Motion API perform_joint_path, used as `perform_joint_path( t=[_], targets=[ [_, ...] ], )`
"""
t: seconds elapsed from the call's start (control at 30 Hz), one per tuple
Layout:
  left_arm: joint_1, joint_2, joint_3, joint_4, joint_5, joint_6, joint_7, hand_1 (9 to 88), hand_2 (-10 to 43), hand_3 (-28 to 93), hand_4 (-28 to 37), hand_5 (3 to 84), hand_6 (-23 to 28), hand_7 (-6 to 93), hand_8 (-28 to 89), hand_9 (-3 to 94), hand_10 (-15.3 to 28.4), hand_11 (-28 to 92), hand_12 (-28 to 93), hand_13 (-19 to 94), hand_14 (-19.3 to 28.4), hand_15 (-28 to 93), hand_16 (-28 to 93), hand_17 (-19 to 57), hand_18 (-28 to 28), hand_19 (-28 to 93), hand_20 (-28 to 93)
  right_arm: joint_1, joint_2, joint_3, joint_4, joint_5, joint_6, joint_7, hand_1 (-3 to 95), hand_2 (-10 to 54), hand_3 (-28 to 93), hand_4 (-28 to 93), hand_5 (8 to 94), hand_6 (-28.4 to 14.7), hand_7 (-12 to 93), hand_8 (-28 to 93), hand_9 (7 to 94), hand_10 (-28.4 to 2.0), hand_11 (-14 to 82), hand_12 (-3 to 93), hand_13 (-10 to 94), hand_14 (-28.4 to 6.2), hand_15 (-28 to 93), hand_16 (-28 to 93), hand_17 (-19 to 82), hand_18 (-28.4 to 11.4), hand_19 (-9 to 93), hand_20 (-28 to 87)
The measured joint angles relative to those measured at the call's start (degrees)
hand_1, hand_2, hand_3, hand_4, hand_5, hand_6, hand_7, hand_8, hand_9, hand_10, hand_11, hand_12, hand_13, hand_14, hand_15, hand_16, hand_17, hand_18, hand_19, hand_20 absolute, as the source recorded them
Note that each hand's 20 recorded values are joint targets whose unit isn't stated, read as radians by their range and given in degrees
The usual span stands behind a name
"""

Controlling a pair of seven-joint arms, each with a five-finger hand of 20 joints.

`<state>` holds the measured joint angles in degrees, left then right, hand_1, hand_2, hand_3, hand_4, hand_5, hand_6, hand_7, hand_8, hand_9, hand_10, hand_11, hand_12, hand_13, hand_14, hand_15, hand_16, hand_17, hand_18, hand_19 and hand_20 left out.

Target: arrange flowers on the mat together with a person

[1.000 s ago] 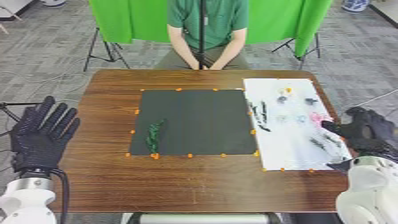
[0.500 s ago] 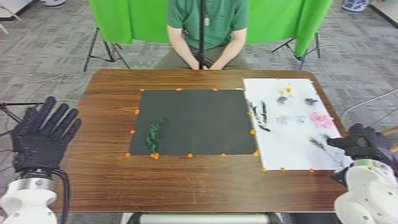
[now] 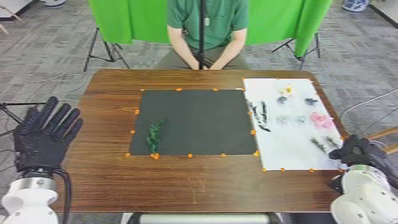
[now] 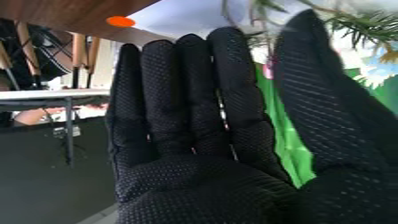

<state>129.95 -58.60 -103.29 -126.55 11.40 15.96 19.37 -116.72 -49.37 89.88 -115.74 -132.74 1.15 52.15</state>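
Note:
My right hand (image 3: pixel 358 151) is at the lower right edge of the white sheet (image 3: pixel 282 145), close to two small green sprigs (image 3: pixel 318 144). In the right wrist view the right hand (image 4: pixel 191 125) has straight fingers and holds nothing; green sprigs (image 4: pixel 364 25) lie beyond the thumb. My left hand (image 3: pixel 43 135) is at the table's left side, fingers straight and spread. One green sprig (image 3: pixel 154 136) lies upright along the left part of the dark mat (image 3: pixel 200 120). On the sheet are a pink flower (image 3: pixel 321 120), dark green stems (image 3: pixel 259 116), a yellow flower (image 3: pixel 286 91) and small dark blooms (image 3: pixel 311 101).
Orange markers (image 3: pixel 189 155) line the mat and the sheet on the brown table (image 3: pixel 187 187). Across the table a person sits with both hands (image 3: pixel 204 65) together at the far edge, touching none of the flowers.
My right hand has moved down along the sheet's right side, uncovering the pink flower. The left hand has hardly moved.

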Motion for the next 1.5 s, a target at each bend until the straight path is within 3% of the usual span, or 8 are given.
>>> perform_joint_path(
  t=[0.13, 0.33, 0.5, 0.73, 0.9, 1.2, 1.33, 1.5],
  targets=[
    [0.0, 0.00, 0.18, 0.00, -0.37, 0.00, 0.03, 30.5, 10.5, 70, -28.3, 35.0, 6.6, 12.9, -11, 29.5, 15.1, 19, 8, 22, 14.6, 31, -6, -6.7, 13.4, 32, 12, 0.3, -0.3, -0.5, 0.3, 0.3, 0.8, 0.0, 55.0, -5.3, 68, -28, 63.4, -0.4, 49, 10, 61.9, -12.9, 30.0, 53.0, 47, -13.6, 62, 37, 22, -18.7, 66, 19],
    [0.0, -0.02, 0.34, 0.00, -0.50, 0.02, 0.06, 30.4, 10.6, 70, -28.3, 35.1, 6.6, 12.9, -11, 29.7, 15.0, 20, 9, 22, 14.8, 32, -6, -6.7, 13.5, 32, 12, 0.5, -0.3, -1.5, 0.5, -0.3, 4.7, -0.1, 55.0, -5.4, 67, -27, 64.4, -0.1, 48, 9, 71.9, -9.1, 37.2, 54.3, 60, -11.7, 66, 41, 32, -19.8, 77, 28],
    [0.0, -0.02, 0.33, 0.00, -0.51, 0.03, 0.04, 30.4, 10.8, 70, -28.3, 35.1, 6.6, 12.9, -11, 29.7, 15.0, 20, 9, 22, 14.8, 32, -6, -6.8, 13.5, 32, 12, 0.4, 0.3, -2.6, -0.4, -0.3, 13.2, -0.5, 55.1, -5.9, 66, -25, 65.0, 0.3, 47, 8, 76.3, -9.5, 48.0, 46.6, 68, -9.5, 72, 42, 39, -19.9, 83, 39],
    [0.2, -0.05, 0.33, 0.00, -0.54, 0.06, 0.00, 30.3, 10.8, 70, -28.3, 35.2, 6.6, 13.0, -11, 29.9, 15.1, 20, 9, 22, 14.8, 32, -6, -6.8, 13.5, 32, 12, 3.5, 3.0, -9.7, -3.7, -1.9, 17.5, -1.3, 54.9, -6.6, 66, -24, 65.8, 0.3, 46, 9, 76.4, -9.8, 49.5, 46.3, 68, -9.7, 73, 43, 39, -20.0, 84, 40],
    [0.3, -0.05, 0.39, -0.01, -0.54, 0.33, -0.05, 30.2, 10.8, 70, -28.3, 35.2, 6.6, 12.9, -11, 30.0, 15.1, 20, 9, 22, 14.8, 32, -6, -6.9, 13.5, 32, 12, 11.7, 3.6, -21.0, -3.8, -3.7, 24.8, -2.5, 54.8, -7.1, 67, -24, 66.5, 0.1, 45, 9, 76.5, -9.8, 50.5, 46.4, 68, -10.0, 73, 44, 40, -20.4, 84, 40],
    [-0.5, 0.18, 1.94, 0.17, -0.53, 0.54, -0.84, 30.2, 11.1, 70, -28.3, 35.3, 6.7, 13.0, -11, 30.0, 15.1, 20, 8, 22, 14.8, 33, -6, -6.9, 13.6, 32, 12, 33.2, -1.9, -44.2, 3.9, -10.6, 21.6, 3.9, 55.5, -9.4, 67, -21, 70.9, -1.8, 40, 12, 79.0, -11.2, 50.3, 45.4, 71, -11.8, 73, 43, 42, -23.6, 87, 37],
    [-0.9, 0.38, 2.18, 0.33, -0.46, 0.60, -1.34, 30.1, 10.8, 70, -28.3, 34.6, 6.4, 12.7, -11, 29.3, 14.9, 19, 8, 22, 14.8, 32, -6, -7.0, 13.5, 32, 12, 38.2, -7.2, -48.3, 7.2, -10.6, 21.7, 4.8, 55.7, -9.5, 67, -21, 71.3, -1.9, 39, 12, 79.1, -11.2, 50.3, 45.3, 71, -11.8, 73, 43, 42, -23.8, 88, 36],
    [-1.8, 0.89, 2.47, 1.56, -0.25, -1.49, -2.45, 30.1, 10.6, 70, -28.3, 34.3, 6.2, 12.4, -11, 29.2, 14.8, 19, 9, 22, 14.7, 31, -6, -7.1, 13.5, 31, 12, 40.5, -12.4, -50.1, 9.5, -8.8, 24.4, 0.9, 55.7, -9.5, 68, -22, 71.5, -2.0, 39, 12, 79.1, -11.1, 50.3, 45.3, 71, -11.7, 73, 43, 42, -24.1, 88, 35]
  ],
)
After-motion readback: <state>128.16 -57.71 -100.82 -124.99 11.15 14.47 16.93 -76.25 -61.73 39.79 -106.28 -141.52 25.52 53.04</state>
